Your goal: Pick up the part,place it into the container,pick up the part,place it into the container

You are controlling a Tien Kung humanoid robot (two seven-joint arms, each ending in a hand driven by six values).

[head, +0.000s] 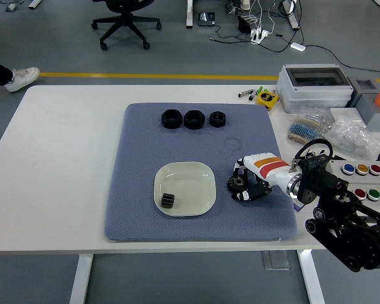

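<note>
- I judge this to be the second pick-up: one small black part point(168, 201) already lies in the white container point(204, 171), at its near-left corner, so one placing looks done.
- The part I am after now is the black gear point(235, 185). It sits on the blue mat point(139, 158), just right of the container and apart from its rim.
- My right hand point(252, 179) is at the gear, fingers point(247, 196) curled in around it and touching. I read this as a grip on the gear, though it does not look lifted off the mat yet.
- My right arm comes in from the lower right, forearm angled up and left, the white-and-orange back of the hand tilted toward the container.
- Next, I think: firm the hold, lift straight up, carry a short way left over the rim, then release inside, clear of the part already there.
- Three black nuts point(193, 119) wait in a row at the mat's far edge.
- My left hand is out of view.
- The counter point(63, 158) on the left is white.
</note>
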